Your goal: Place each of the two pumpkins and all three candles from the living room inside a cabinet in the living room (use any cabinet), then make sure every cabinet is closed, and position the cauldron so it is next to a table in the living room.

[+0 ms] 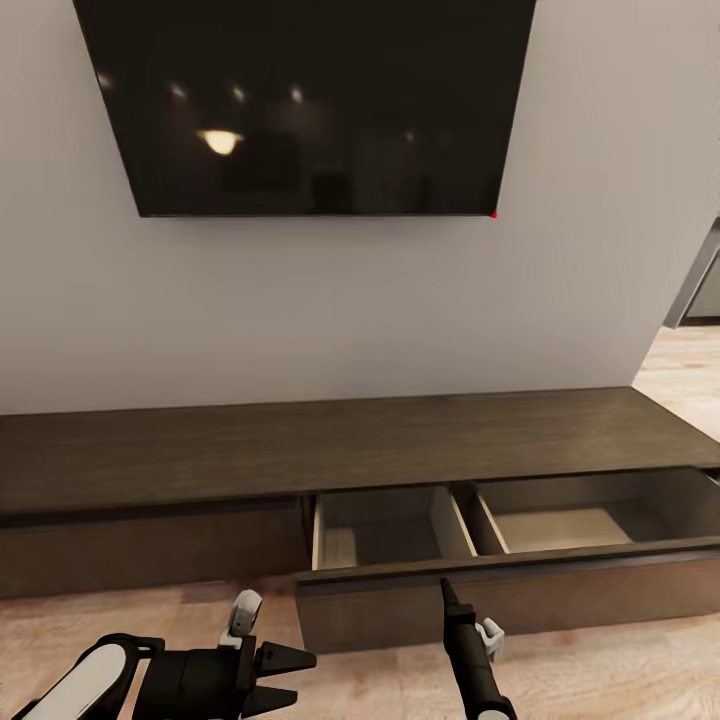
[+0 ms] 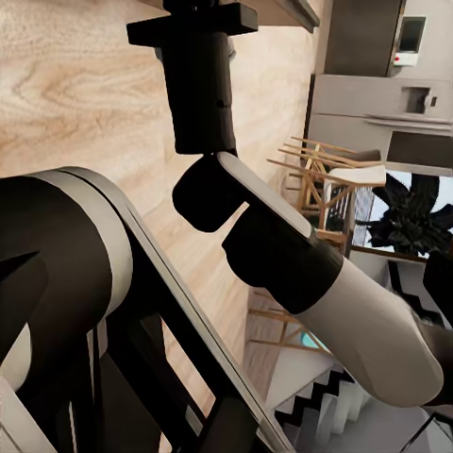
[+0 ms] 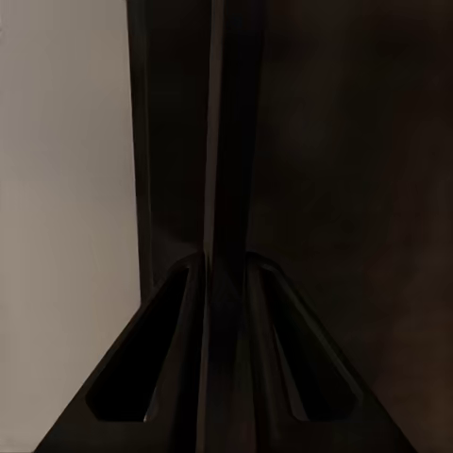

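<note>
The long dark-brown cabinet point(image 1: 300, 450) runs along the wall under a television. Its pull-out compartment point(image 1: 520, 580) stands open, and both of its light-lined sections point(image 1: 385, 535) hold nothing. My right gripper point(image 1: 444, 588) points up at the top edge of the compartment's front, and its fingers point(image 3: 226, 236) are shut on that edge. Low over the floor left of the open compartment, my left gripper point(image 1: 290, 677) is open and empty. The pumpkins, candles, cauldron and table are out of view.
A large black television point(image 1: 310, 100) hangs on the pale wall. Light wood floor point(image 1: 620, 680) lies in front of the cabinet, and a doorway point(image 1: 700, 290) opens at the right. The left wrist view looks past my right arm point(image 2: 283, 245) to dining chairs point(image 2: 326, 175) and kitchen appliances point(image 2: 396, 85).
</note>
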You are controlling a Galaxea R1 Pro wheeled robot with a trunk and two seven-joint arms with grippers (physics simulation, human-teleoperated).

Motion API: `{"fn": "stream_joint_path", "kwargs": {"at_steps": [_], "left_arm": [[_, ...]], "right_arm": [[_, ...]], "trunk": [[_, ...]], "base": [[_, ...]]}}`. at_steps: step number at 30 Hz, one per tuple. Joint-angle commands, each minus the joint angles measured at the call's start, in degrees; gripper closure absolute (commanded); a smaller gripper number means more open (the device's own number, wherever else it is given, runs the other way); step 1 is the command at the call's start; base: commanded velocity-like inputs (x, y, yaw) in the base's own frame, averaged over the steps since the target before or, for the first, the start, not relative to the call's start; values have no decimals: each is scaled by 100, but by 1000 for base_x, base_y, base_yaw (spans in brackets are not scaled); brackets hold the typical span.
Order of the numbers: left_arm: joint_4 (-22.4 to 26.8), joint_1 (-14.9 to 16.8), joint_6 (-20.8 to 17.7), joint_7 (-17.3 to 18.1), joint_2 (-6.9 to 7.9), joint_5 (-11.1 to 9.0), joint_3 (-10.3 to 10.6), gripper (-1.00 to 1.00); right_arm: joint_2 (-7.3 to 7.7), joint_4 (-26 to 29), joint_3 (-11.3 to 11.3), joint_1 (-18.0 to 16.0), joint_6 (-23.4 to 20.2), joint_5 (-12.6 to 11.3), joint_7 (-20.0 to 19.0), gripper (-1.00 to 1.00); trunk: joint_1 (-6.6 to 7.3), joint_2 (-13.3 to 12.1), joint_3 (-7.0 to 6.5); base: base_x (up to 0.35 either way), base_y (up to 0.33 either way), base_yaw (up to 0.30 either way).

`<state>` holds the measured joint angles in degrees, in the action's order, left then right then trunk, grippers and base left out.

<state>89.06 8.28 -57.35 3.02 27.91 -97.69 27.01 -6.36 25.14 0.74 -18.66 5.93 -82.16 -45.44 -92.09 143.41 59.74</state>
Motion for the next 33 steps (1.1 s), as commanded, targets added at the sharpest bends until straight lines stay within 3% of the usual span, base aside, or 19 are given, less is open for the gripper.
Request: {"fn": "stream_joint_path", "kwargs": {"at_steps": [1,33], "left_arm": [[-3,7,-4,32,6,22,8,-100],[-3,7,-4,32,8,22,-3,-100]], "right_arm": [[-5,7,198,-6,41,69,-123,100],[-5,8,198,-6,47,69,-124,100]], "trunk": [[3,3,4],[3,3,4]], "base": [[-45,0,0],[-64,0,0]]}}
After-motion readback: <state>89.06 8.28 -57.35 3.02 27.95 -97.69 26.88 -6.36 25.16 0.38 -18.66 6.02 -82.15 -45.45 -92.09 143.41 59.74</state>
